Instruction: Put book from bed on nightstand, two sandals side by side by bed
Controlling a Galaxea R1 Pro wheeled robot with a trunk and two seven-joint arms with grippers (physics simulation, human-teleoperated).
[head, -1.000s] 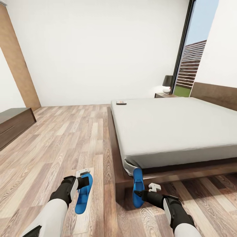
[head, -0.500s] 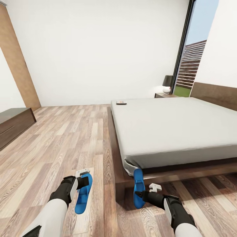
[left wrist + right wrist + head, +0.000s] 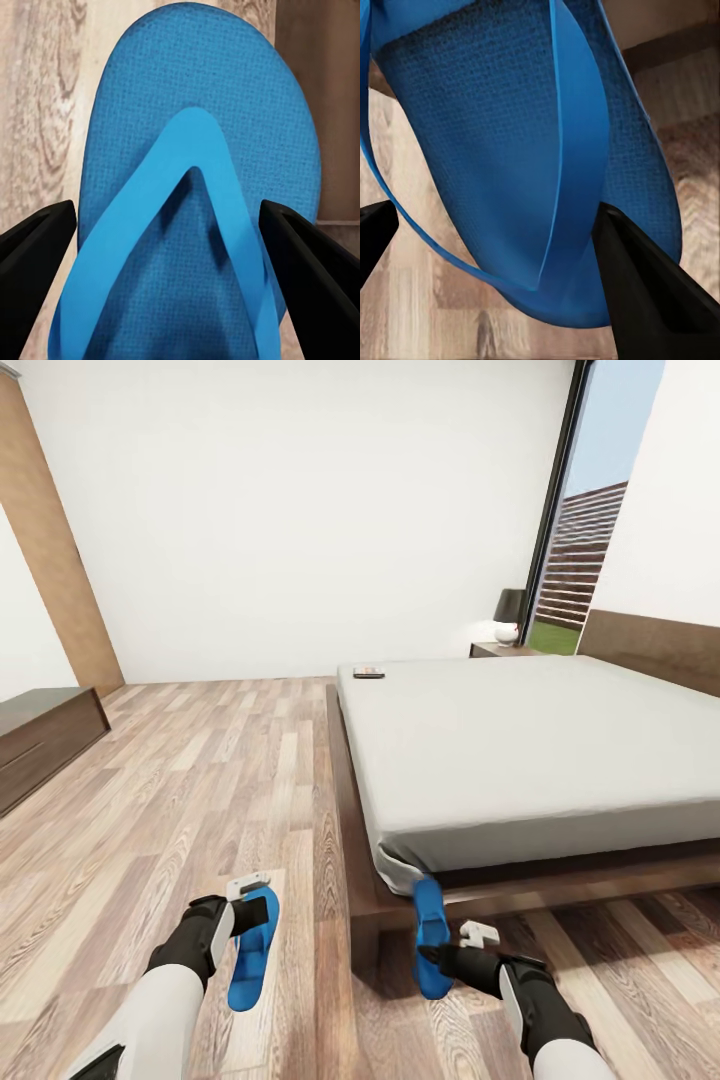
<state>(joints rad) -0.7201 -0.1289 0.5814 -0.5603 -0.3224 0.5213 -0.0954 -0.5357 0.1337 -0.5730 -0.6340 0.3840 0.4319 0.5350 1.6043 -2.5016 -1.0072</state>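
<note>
Head view: a bright blue flat flip-flop sandal [image 3: 252, 948] is held by the L gripper [image 3: 247, 908], a second blue sandal [image 3: 432, 935] by the R gripper [image 3: 442, 956], just ahead of it the corner of the grey-mattress, dark-framed bed [image 3: 520, 760]. The small dark paperback book [image 3: 368, 673] lies far ahead on the mattress, dark nightstand [image 3: 497, 650] beyond.

L wrist view: fingers [image 3: 34, 251] sit wide apart w/ the sole between; contact can't be told.

R wrist view: sandal hangs tilted, edge at one finger [image 3: 641, 289].

Step judged: sandal placement; next, both are to be lowered side by side beside the bed.
</note>
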